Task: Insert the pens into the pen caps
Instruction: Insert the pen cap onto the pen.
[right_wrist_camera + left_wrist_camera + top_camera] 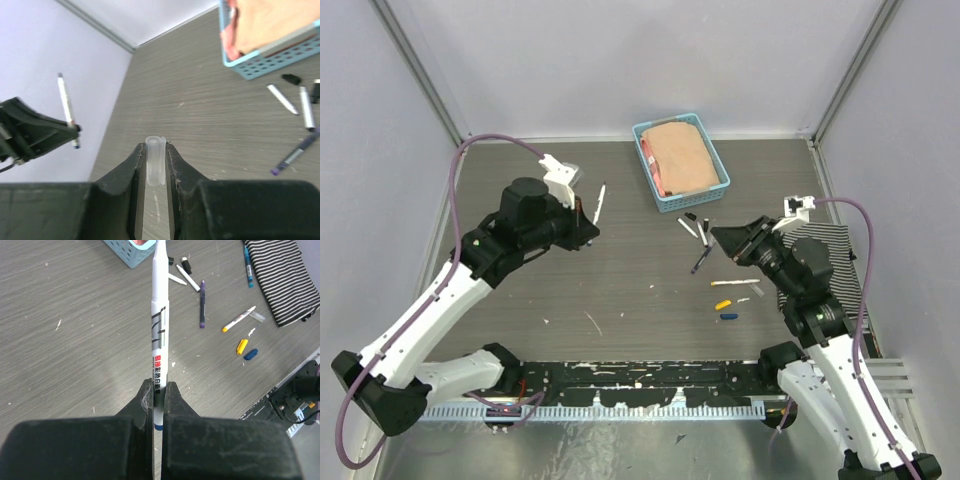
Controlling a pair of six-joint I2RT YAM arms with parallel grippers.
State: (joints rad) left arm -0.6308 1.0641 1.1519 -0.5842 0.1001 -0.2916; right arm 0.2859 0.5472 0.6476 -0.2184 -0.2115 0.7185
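**Risk.** The pen [158, 330] is gripped near its rear end only, so most of its length stands free beyond the fingers [145, 400]. In my judgement an off-axis push could pivot it in the grip, or drive the tip against the cap's rim instead of into the bore. The cap [155, 165] is smooth clear plastic held by its sides, so end load could slide it back between the pads. Pen and cap are well apart and not yet lined up, both above the table [620, 290].

**Fingers.** The left gripper [159, 386] is clenched tight on the pen, with both pads touching the barrel. The right gripper [155, 149] is narrowly parted and grasps the cap. The cap's end that looks open points toward the left gripper.

**Elsewhere.** Other pens [700, 262] and caps [722, 303] lie loose on the table near the right gripper.
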